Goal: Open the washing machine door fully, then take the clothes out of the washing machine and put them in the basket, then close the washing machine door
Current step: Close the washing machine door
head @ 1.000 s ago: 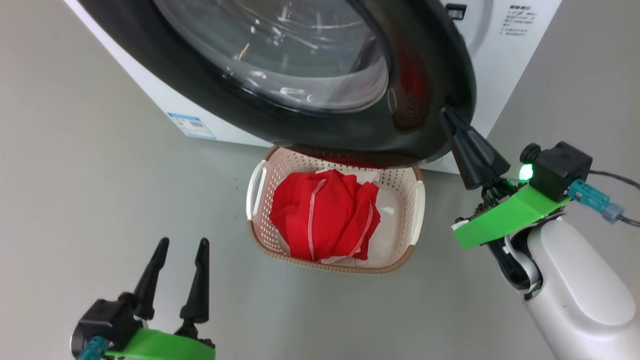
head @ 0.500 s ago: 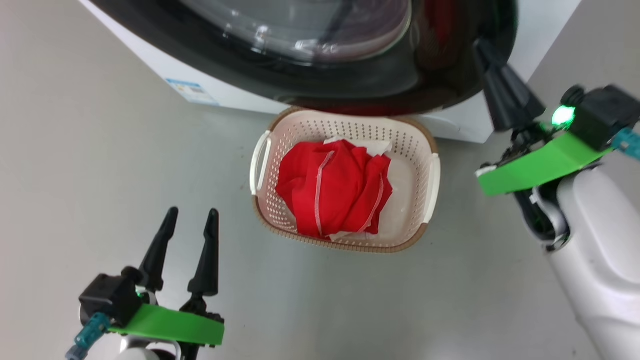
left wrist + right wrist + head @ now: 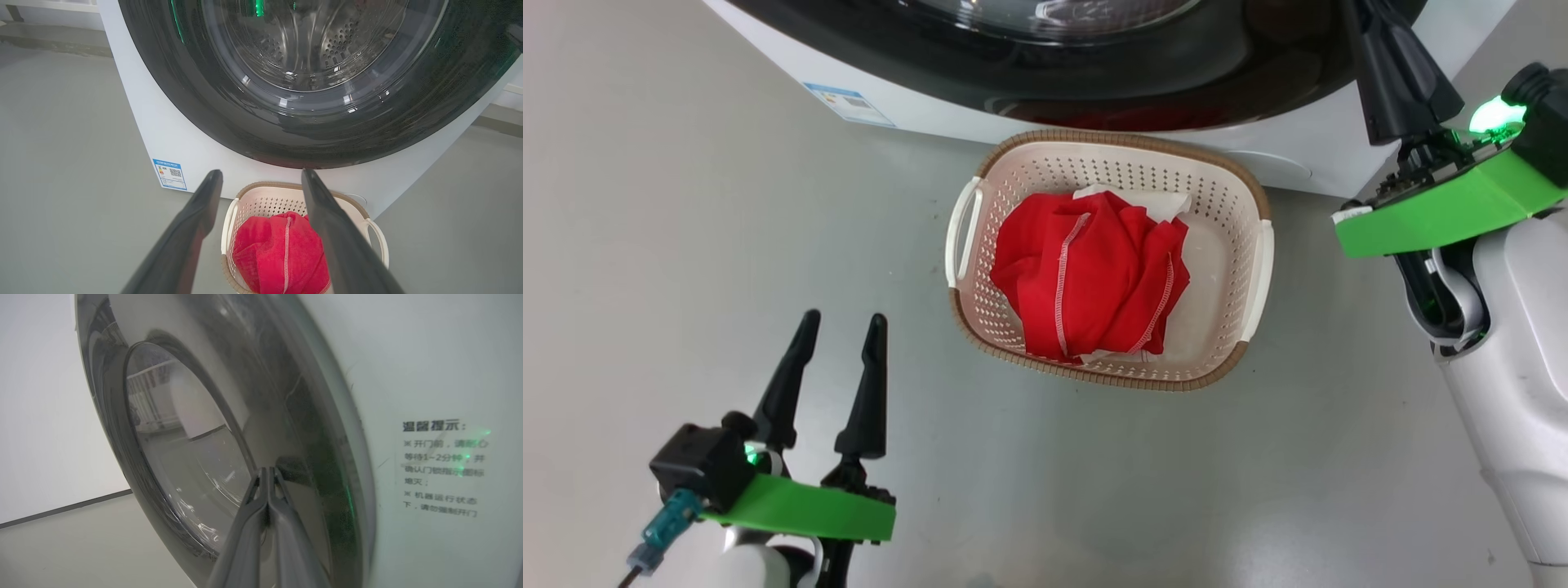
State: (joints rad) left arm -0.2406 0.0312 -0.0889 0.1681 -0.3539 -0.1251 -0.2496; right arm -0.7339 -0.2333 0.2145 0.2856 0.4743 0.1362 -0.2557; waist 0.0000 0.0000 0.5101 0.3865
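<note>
Red clothes [image 3: 1090,282] bunched in cream basket [image 3: 1252,204], on grey floor [image 3: 686,245] just before white washing machine [image 3: 1282,159]; black-rimmed door [image 3: 229,102] above basket; right gripper [image 3: 266,470] pinched closed, empty, tips at door; left gripper [image 3: 844,317] spread wide, empty

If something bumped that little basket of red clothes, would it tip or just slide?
Probably slide: the basket looks low and wide, sitting flat on the smooth floor. Likely light too, being thin perforated plastic holding only the crumpled red clothes.
</note>
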